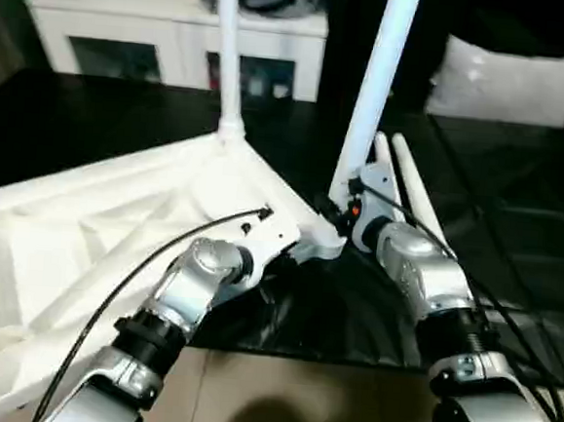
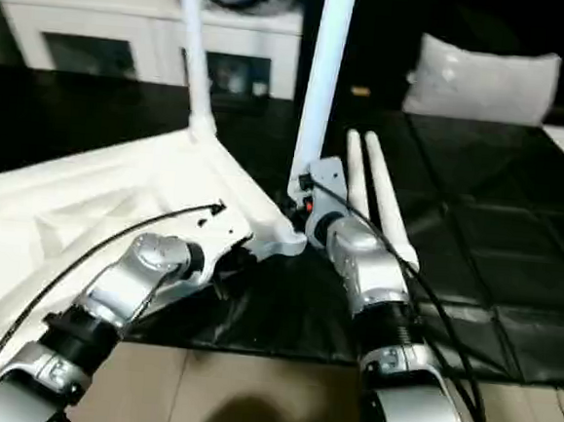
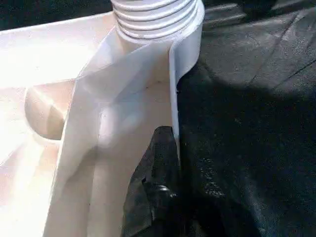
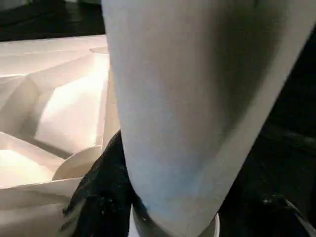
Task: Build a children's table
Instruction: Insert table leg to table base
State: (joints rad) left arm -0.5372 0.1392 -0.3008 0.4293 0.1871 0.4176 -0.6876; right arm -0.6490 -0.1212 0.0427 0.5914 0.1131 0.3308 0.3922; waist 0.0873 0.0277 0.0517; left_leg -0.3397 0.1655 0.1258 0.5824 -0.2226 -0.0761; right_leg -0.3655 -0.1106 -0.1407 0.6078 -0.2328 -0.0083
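The children's table top point(image 1: 85, 225) lies upside down on a black mat, ribbed underside up. One white leg point(image 1: 228, 50) stands in the far corner socket. A second leg point(image 1: 377, 91) rises from the near corner, and its threaded base point(image 3: 153, 17) sits in that socket. My right gripper point(image 1: 341, 211) is shut on this leg just above the socket, one black finger point(image 4: 98, 197) beside it. My left gripper point(image 1: 275, 235) is shut on the top's thin rim point(image 3: 173, 98) close to the same corner. Two loose legs point(image 1: 415, 197) lie side by side on the mat to the right.
A white low cabinet point(image 1: 169, 26) with glass doors stands behind the table top. A grey cushion point(image 1: 507, 82) rests at the back right. The black mat point(image 1: 516, 220) ends in a near edge, with beige floor point(image 1: 277, 396) in front of it.
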